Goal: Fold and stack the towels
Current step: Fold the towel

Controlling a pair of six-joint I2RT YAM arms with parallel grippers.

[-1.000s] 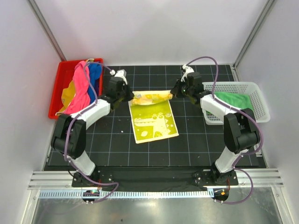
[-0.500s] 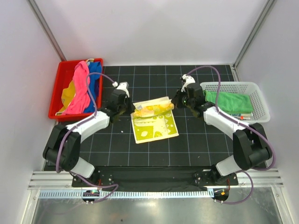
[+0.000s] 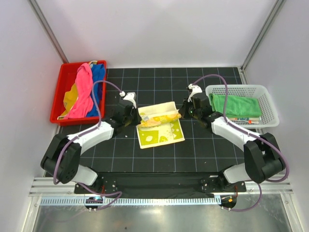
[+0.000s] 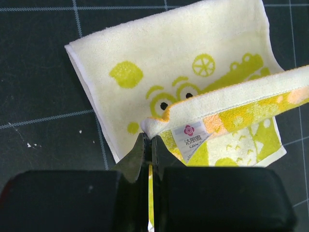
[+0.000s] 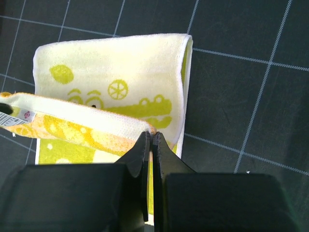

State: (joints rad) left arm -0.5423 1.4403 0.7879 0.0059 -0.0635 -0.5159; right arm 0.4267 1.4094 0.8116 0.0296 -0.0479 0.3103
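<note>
Left gripper and right gripper each pinch one corner of the yellow-green crocodile-print cloth towel — the lifted edge spans nine to three o'clock.

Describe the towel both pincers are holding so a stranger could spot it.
On the black grid mat, midway between the red bin and the white basket, lies one towel. It alone is pale yellow with a lime crocodile print.

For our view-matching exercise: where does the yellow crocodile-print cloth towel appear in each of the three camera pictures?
Top external: the yellow crocodile-print cloth towel lies at the picture's centre.
Left wrist: the towel fills the upper middle and right.
Right wrist: the towel fills the left half.
Shared landmark: the black gridded mat beneath it.
</note>
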